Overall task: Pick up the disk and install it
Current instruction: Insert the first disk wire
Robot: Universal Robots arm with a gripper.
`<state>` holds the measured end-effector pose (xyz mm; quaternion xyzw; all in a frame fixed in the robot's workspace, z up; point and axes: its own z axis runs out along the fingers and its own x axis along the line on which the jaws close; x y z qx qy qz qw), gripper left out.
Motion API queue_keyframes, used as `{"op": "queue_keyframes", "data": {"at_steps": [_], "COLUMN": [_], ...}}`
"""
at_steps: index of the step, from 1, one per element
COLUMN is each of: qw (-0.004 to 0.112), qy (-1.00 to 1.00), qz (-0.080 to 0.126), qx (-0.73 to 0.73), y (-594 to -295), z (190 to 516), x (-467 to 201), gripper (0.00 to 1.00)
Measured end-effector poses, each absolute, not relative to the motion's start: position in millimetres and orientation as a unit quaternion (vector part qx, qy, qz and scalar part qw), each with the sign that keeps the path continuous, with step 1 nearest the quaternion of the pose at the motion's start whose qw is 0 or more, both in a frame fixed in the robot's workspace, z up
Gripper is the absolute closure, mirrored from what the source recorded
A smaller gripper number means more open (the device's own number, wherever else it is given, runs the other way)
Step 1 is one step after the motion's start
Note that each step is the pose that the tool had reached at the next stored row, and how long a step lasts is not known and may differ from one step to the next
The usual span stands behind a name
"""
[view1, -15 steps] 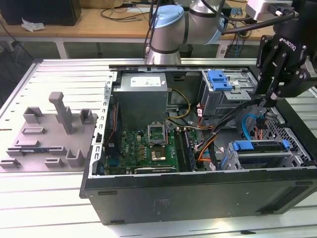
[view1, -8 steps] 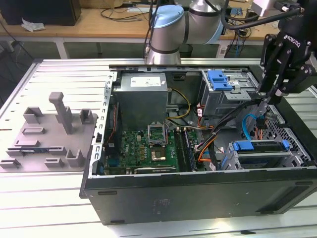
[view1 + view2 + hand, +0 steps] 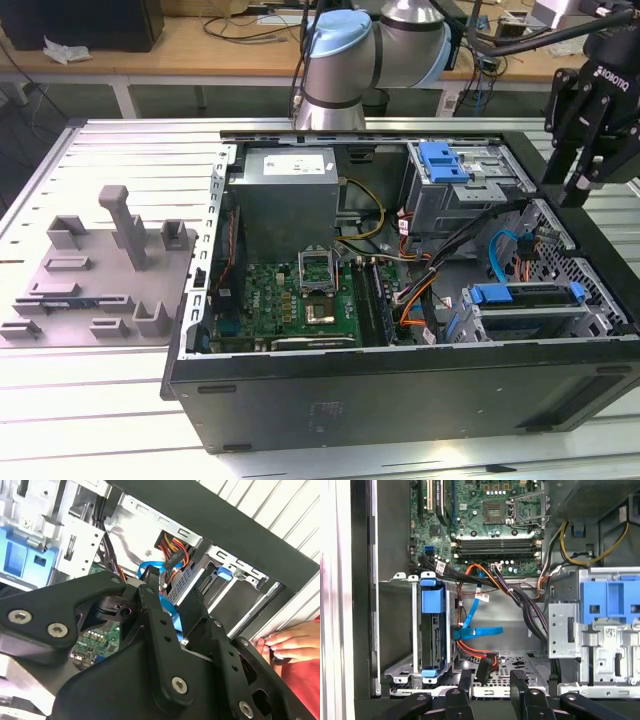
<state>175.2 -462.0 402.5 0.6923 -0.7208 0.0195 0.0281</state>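
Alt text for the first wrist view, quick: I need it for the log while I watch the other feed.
The gripper, open and empty, hovers well above the perforated floor of an open computer case. The disk, in its blue bracket, sits on edge in a metal cage, with a blue cable beside it and the motherboard farther in.

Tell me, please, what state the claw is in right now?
Claw: open, holding nothing.
Person's hand: beside the case; whether it holds anything cannot be told.
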Motion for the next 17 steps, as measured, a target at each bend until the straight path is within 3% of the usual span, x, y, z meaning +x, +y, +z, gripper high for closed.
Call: {"op": "queue_keyframes", "data": {"at_steps": [10,15,17], "qw": [0.031,0.039,0.048], "qy": [-0.765,-0.782,-0.783], "qz": [0.019,0.024,0.030], "qx": [0.643,0.621,0.619], "y": [-461.9,-461.8,-461.4], "z": [399.7,399.5,399.3], "x": [177.6,180.7,181.0], "gripper": [0.56,0.56,0.56]}}
